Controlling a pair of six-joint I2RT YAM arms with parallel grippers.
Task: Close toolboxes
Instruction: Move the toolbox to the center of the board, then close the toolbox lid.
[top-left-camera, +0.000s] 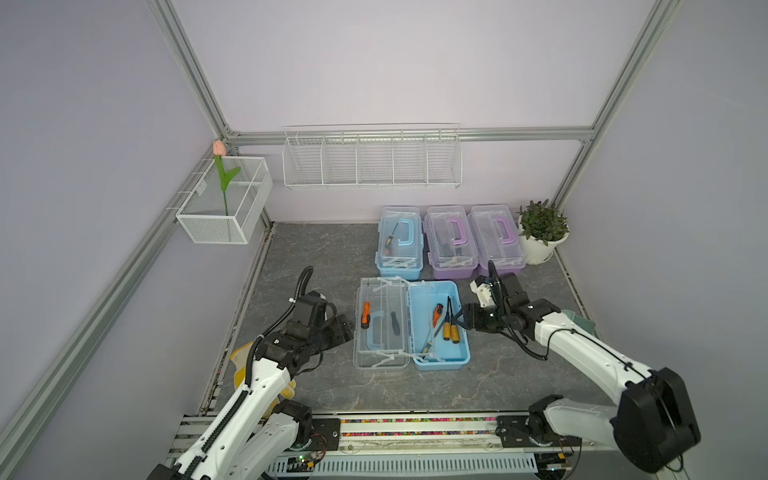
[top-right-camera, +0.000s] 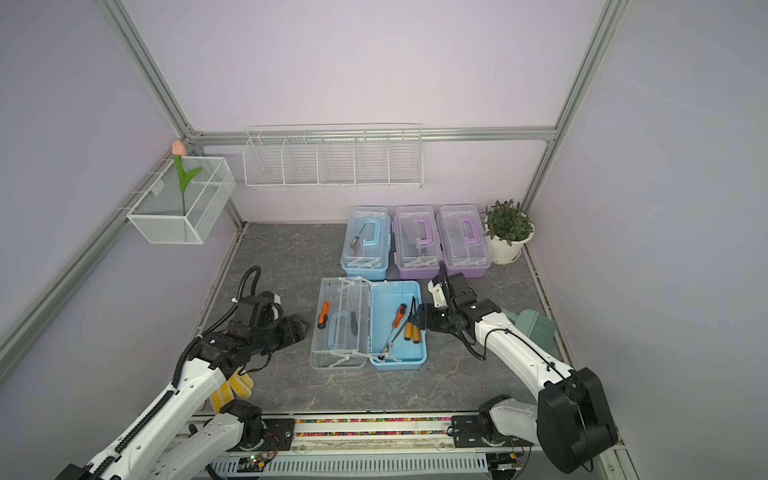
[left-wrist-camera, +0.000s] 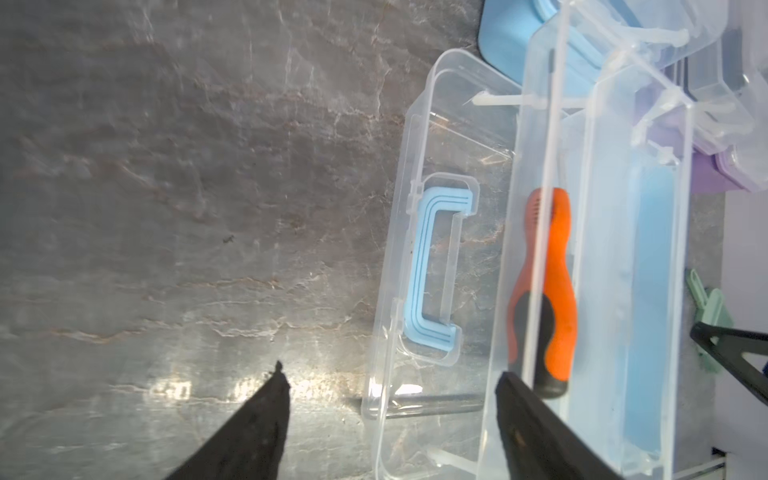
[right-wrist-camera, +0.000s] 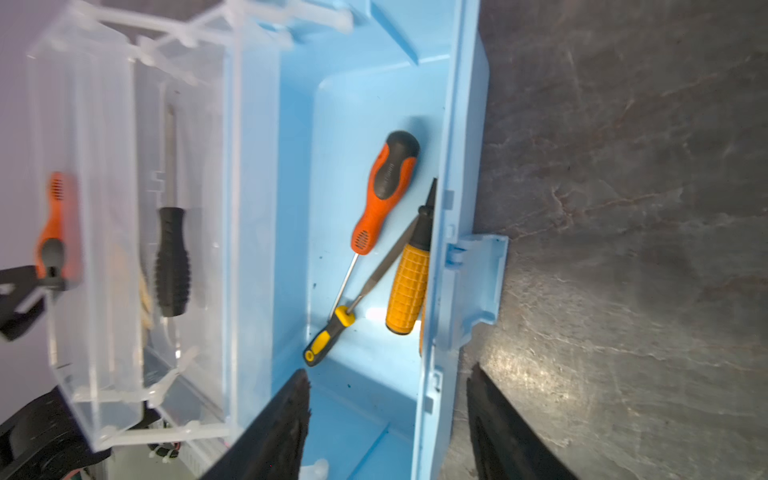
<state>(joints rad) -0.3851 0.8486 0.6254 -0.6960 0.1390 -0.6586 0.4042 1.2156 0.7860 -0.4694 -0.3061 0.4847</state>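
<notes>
In both top views, 4 toolboxes sit on the grey table (top-left-camera: 316, 257). 3 stand shut in a row against the back wall: a closed blue toolbox (top-left-camera: 400, 245), then 2 purple toolboxes (top-left-camera: 451, 245) (top-left-camera: 496, 239), the last just beside a potted plant (top-left-camera: 542, 228). In front of that row, at mid-table, the open blue toolbox (top-left-camera: 428, 299) lies with its clear lid (top-left-camera: 380, 361) folded flat to the left. Its clear tray (top-left-camera: 382, 291) is raised on white arms above the lid. The left gripper (top-left-camera: 348, 328) is just beside the lid's outer edge. The right gripper (top-left-camera: 458, 319) is at the front wall of the blue base, on the opposite side.

In the left wrist view, the left gripper's 2 fingers (left-wrist-camera: 266, 415) stand well apart, open and holding nothing. The lid's rim lies between them (whether either finger touches it, I cannot tell). The blue handle (left-wrist-camera: 432, 266) shows through the lid, and an orange screwdriver (left-wrist-camera: 544, 291) lies in the tray.

In the right wrist view, the right gripper's jaws are also open with nothing clamped. 1 finger is over the inside of the base and the other is outside it, with the front wall between them. The blue latch (right-wrist-camera: 478, 286) hangs outward from that wall. A yellow-handled tool (right-wrist-camera: 407, 286) rests inside against it.
</notes>
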